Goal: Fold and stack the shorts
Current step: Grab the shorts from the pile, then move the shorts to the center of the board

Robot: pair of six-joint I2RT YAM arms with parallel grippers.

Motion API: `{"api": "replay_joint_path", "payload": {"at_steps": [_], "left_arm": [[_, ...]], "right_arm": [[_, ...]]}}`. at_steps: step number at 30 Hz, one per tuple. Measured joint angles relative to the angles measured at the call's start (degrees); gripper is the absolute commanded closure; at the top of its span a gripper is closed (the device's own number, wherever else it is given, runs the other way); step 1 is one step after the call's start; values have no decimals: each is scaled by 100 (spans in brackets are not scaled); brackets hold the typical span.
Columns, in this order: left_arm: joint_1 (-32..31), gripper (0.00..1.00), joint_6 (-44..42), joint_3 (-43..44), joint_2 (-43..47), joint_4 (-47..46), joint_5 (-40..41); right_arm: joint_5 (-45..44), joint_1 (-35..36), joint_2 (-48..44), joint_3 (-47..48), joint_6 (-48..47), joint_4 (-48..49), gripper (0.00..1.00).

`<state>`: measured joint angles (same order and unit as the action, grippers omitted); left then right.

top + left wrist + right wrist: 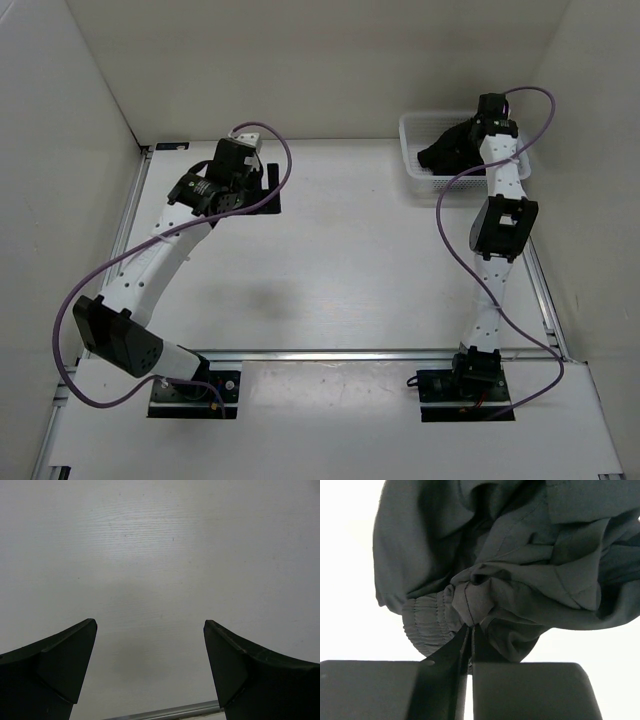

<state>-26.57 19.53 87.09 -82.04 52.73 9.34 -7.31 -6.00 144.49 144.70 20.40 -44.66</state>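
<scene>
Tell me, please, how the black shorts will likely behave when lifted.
Probably floppy: the shorts bunch in loose folds where the right gripper pinches them. Likely light, the fabric looking thin. Hanging folds might catch the basket rim.

Overhead cam; wrist cams close, prob. downward

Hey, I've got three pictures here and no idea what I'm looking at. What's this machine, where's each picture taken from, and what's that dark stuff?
These are two robot arms bolted to a white table. The wide picture looks down from above. It shows the left arm on the left and the right arm reaching to a white mesh basket in the far right corner. The other two pictures come from cameras on the wrists. The left gripper is open over bare table and holds nothing. The right gripper is shut, pinching a fold of the crumpled black shorts. That is the dark bundle seen at the basket.
</scene>
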Motion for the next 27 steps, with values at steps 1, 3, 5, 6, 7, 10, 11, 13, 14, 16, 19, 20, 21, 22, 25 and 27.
{"api": "replay_joint_path", "payload": {"at_steps": [1, 3, 5, 6, 7, 10, 11, 13, 14, 16, 19, 20, 21, 22, 25, 27], "left_arm": [[0, 0, 2, 9, -13, -4, -20], [0, 0, 17, 31, -33, 15, -90], [0, 0, 63, 98, -61, 44, -144], [0, 0, 92, 142, -70, 44, -164], [0, 0, 116, 184, -72, 48, -179], [46, 0, 205, 323, -72, 74, -229], [83, 0, 247, 378, -72, 83, -262], [205, 0, 306, 483, -72, 98, -313], [291, 0, 330, 538, -72, 120, -354], [494, 0, 356, 651, -68, 136, -428], [791, 0, 367, 804, -66, 192, -452], [896, 0, 369, 837, -59, 221, -466], [1010, 0, 369, 848, -46, 245, -507], [1117, 0, 369, 852, -31, 269, -577], [1408, 0, 372, 802, 48, 304, -813], [1532, 0, 382, 654, 184, 302, -933]], "right_arm": [[22, 0, -24, -2, 15, -2, 100], [98, 0, -162, -20, 33, -7, 100], [205, 2, -483, -42, 63, -28, 100], [302, 15, -763, -114, 79, -26, 100], [389, 17, -1082, -177, 90, -33, 100], [649, 94, -2323, -455, 98, 52, 100], [734, 170, -2822, -562, 68, 87, 100], [828, 472, -3748, -675, -26, 140, 100], [868, 728, -4223, -739, -111, 173, 100], [1010, 1335, -5034, -841, -240, 168, 100], [1224, 2369, -5958, -1200, -387, 170, 100], [1191, 2708, -6266, -1480, -422, 175, 100], [1158, 3005, -6526, -1749, -433, 118, 100], [1106, 3241, -6723, -2033, -435, 105, 99], [800, 3995, -7322, -3471, -306, 96, 54], [557, 4221, -7595, -4586, -157, 61, 16]]}}
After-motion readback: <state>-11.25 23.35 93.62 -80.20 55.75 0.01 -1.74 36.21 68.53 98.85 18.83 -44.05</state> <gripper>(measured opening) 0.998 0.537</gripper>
